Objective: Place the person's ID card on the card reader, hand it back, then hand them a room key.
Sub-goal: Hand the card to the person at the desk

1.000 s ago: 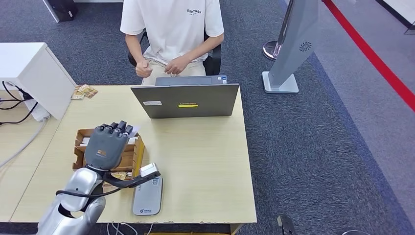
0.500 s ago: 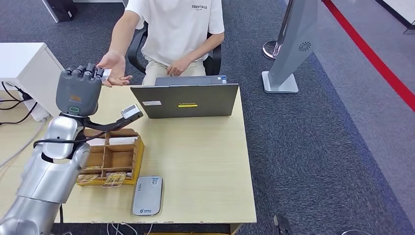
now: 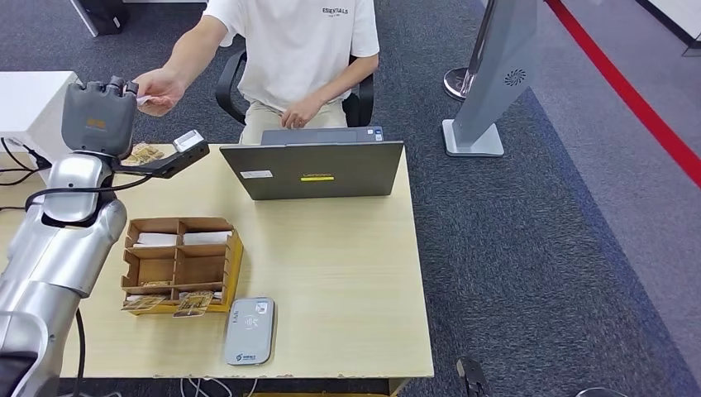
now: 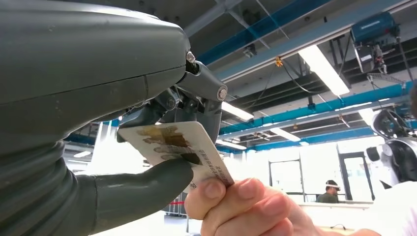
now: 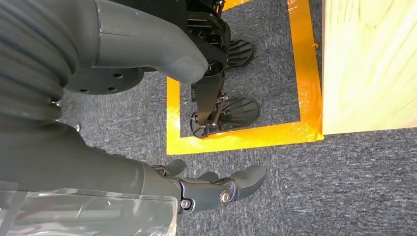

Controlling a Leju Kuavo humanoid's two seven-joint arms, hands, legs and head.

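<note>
Since the earlier frames my left hand (image 3: 99, 116) has risen from the wooden organizer (image 3: 180, 263) and swung out past the far left corner of the counter (image 3: 347, 273), and the person's hand (image 3: 157, 89) has come forward to meet it. Head view: my left hand is raised, back of the hand toward the camera, with the person's hand touching its fingertips. Left wrist view: the room key (image 4: 179, 150) — a pale card with brown printed marks — is pinched between my thumb (image 4: 142, 189) and the darker fingers (image 4: 196, 96) above it; the person's fingers (image 4: 241, 201) grip the card's free edge, so both of us hold it at once. My left hand therefore grips the card, with the card's outer part in the person's grasp.

Right wrist view: my right hand (image 5: 216, 189) hangs beside the counter's side over grey carpet and orange floor tape; its fingers are loosely curled and apart, holding nothing.

On the counter — the card reader (image 3: 250, 331) lies flat near the front edge, just beside the organizer, whose compartments hold a few cards. A laptop (image 3: 312, 168) stands at the far edge, its lid back facing me, with the seated person behind it.
</note>
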